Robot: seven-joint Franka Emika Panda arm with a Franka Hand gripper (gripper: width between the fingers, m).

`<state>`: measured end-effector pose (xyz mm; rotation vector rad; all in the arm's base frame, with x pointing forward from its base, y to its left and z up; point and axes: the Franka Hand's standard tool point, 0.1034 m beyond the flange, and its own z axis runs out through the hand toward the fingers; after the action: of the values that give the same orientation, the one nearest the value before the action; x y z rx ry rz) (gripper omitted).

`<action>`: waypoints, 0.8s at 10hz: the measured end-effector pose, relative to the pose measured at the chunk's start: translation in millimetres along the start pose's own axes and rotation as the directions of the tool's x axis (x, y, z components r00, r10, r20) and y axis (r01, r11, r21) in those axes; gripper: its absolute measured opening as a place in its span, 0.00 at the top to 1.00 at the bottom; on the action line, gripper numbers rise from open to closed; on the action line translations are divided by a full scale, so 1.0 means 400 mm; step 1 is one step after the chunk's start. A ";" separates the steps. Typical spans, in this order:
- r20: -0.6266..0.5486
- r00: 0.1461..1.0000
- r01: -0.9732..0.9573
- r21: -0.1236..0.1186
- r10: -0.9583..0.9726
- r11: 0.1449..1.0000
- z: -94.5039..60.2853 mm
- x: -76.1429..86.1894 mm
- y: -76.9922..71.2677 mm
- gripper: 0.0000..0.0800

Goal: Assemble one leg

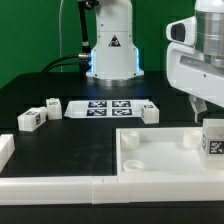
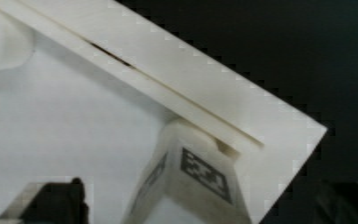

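Exterior view, left to right: spare legs (image 1: 30, 118) lie loose, the panel (image 1: 160, 152) sits in front, and the gripper (image 1: 206, 112) hovers above the leg (image 1: 213, 137) standing on its corner. Whether the jaws clamp it, I cannot tell. If misaligned with its hole, the leg could tip.

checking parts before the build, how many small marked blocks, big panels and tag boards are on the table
small white chunky plastic blocks: 4
large white square plastic panel: 1
thin flat white marker board: 1
total: 6
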<state>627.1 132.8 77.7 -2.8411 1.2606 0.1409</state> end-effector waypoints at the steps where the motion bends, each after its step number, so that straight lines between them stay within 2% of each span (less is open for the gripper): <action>1: 0.000 0.990 0.144 -0.001 -0.144 0.990 0.002 0.002 0.000 0.19; 4: 0.003 0.879 0.476 -0.005 -0.476 0.879 0.008 0.012 0.004 0.19; 5: 0.003 0.852 0.523 -0.005 -0.523 0.852 0.008 0.016 0.006 0.19; 7: 0.001 0.731 0.683 -0.013 -0.683 0.731 0.008 0.022 0.009 0.19; 8: 0.001 0.732 0.681 -0.013 -0.681 0.732 0.008 0.021 0.009 0.23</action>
<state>629.8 124.1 73.8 -3.0878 0.1325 0.1162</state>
